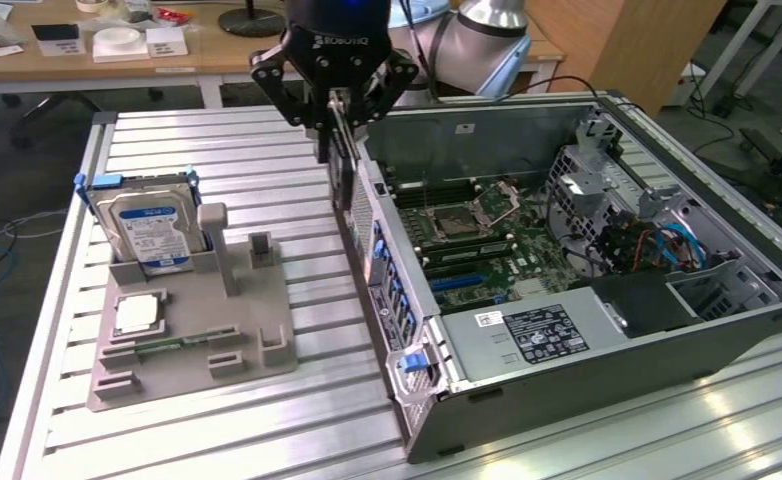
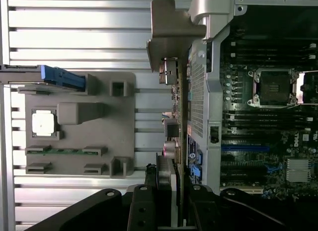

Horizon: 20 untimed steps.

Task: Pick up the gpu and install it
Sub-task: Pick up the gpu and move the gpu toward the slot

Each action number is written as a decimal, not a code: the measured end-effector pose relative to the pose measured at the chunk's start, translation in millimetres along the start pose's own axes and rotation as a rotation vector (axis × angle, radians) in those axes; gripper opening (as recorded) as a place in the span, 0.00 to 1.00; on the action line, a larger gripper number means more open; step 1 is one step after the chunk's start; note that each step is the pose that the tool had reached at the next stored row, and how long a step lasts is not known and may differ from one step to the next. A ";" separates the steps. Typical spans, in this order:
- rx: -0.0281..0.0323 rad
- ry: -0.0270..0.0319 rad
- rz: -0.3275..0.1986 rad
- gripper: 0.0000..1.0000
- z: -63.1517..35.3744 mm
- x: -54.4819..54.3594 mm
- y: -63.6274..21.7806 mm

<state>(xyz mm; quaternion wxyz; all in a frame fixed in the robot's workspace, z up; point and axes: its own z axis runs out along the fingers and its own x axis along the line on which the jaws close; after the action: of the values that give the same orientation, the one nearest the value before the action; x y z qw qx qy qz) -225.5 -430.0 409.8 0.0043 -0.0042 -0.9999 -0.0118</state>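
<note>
The gpu [image 1: 340, 178] was held edge-on and upright in the tool [image 1: 339, 140], which was clamped on its upper edge. It was suspended just beside the rear wall of the open computer case [image 1: 605, 350]. A grey fixture tray [image 1: 191, 340] carrying a hard drive [image 1: 151, 225] was set on the ribbed surface [image 1: 231, 140], towards the exterior view's left.

Bright, even light from overhead. Pale glare along the ribbed surface [image 1: 711, 420]. Soft, short shadows; darker inside the open case [image 1: 631, 372].
</note>
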 end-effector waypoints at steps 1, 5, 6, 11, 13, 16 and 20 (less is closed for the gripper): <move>0.0000 0.0000 0.000 0.28 0.0 -2.9 0.0; 0.0000 0.0000 0.000 0.28 -0.1 -15.2 0.1; 0.0000 0.0000 0.000 0.28 -0.2 -18.2 0.2; 0.0000 0.0000 0.000 0.28 -0.3 -34.4 0.3; 0.0001 0.0000 0.000 0.28 -0.4 -42.1 0.4; -0.0001 0.0001 0.000 0.28 -0.5 -55.5 0.5; -0.0003 0.0000 0.000 0.28 -0.6 -72.5 0.6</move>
<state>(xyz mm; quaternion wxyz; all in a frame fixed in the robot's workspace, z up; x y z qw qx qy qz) -153.0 -430.0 409.8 0.0043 -0.0042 -0.9999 -0.0120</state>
